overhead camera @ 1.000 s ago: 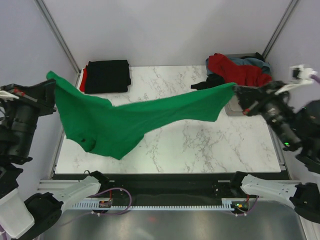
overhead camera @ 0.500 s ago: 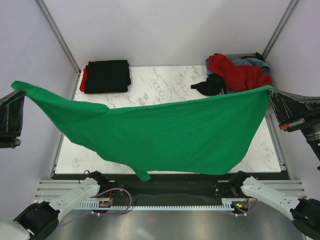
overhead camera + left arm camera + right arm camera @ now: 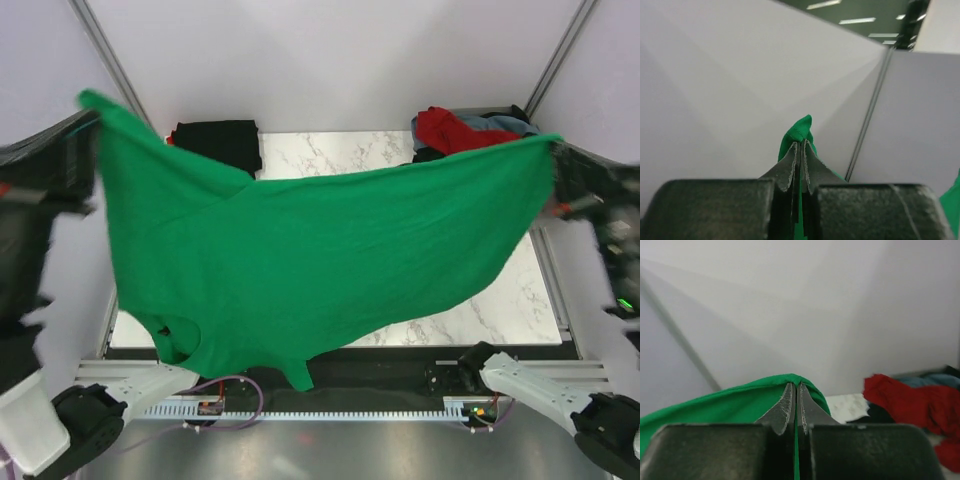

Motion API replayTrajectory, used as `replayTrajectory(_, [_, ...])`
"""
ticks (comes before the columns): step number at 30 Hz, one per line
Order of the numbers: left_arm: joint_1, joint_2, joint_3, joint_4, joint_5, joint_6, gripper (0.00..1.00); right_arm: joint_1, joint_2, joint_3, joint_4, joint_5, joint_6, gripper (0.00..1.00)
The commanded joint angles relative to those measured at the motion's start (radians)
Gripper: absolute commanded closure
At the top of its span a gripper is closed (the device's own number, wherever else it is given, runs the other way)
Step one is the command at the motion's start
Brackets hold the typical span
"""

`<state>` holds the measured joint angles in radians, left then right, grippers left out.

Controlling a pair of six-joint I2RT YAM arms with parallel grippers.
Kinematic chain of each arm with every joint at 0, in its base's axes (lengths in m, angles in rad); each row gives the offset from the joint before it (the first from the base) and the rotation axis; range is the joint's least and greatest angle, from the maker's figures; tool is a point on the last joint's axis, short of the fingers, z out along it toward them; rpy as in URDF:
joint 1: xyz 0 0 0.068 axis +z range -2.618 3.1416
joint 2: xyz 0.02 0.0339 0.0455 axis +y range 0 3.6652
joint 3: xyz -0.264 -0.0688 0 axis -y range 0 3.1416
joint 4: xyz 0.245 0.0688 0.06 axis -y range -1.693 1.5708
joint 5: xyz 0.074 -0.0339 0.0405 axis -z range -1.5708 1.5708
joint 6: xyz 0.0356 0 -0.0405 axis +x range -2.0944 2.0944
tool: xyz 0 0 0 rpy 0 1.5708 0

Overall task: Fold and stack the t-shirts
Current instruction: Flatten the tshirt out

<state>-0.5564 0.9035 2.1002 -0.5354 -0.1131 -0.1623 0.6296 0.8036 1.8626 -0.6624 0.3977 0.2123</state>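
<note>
The bright green t-shirt hangs spread in the air above the marble tabletop. The left end effector pinches one corner and the right end effector pinches the opposite one. A folded black t-shirt lies at the far left, and a red t-shirt is heaped at the far right.

light: falling bright and even from overhead | glare: ceiling strips shining, left wrist view | blur: left arm, right arm smearing | focus: left gripper showing soft
</note>
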Motion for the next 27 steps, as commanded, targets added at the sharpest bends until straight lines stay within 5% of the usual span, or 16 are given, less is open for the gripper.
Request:
replayTrajectory(1, [0.004, 0.211, -0.118, 0.006, -0.196, 0.015, 0.98, -0.005, 0.241, -0.095, -0.074, 0.372, 0.024, 1.00])
replayTrajectory(5, [0.064, 0.386, -0.245, 0.086, -0.192, 0.012, 0.98, -0.138, 0.498, -0.213, -0.046, 0.419, 0.077, 1.00])
replayTrajectory(11, [0.277, 0.843, -0.122, -0.003, -0.013, -0.089, 0.93, -0.309, 0.971, -0.079, -0.049, 0.236, 0.220, 0.97])
replayTrajectory(12, [0.294, 0.901, -0.103, -0.021, 0.007, -0.091, 0.87, -0.311, 1.065, -0.042, -0.066, 0.212, 0.214, 0.59])
replayTrajectory(13, [0.300, 0.944, -0.091, -0.040, 0.047, -0.095, 0.76, -0.309, 1.103, -0.013, -0.075, 0.192, 0.204, 0.38])
replayTrajectory(15, [0.314, 1.047, -0.069, -0.070, 0.085, -0.100, 0.47, -0.311, 1.155, 0.032, -0.094, 0.152, 0.199, 0.17])
replayTrajectory(17, [0.319, 1.093, -0.049, -0.121, 0.109, -0.102, 0.27, -0.311, 1.142, -0.008, -0.092, 0.151, 0.206, 0.15])
replayTrajectory(20, [0.322, 1.057, -0.121, -0.136, 0.108, -0.111, 0.14, -0.311, 1.054, -0.130, -0.054, 0.147, 0.206, 0.13])
replayTrajectory(27, [0.302, 0.740, -0.563, -0.112, 0.131, -0.242, 0.11, -0.308, 0.812, -0.439, 0.010, 0.037, 0.242, 0.12])
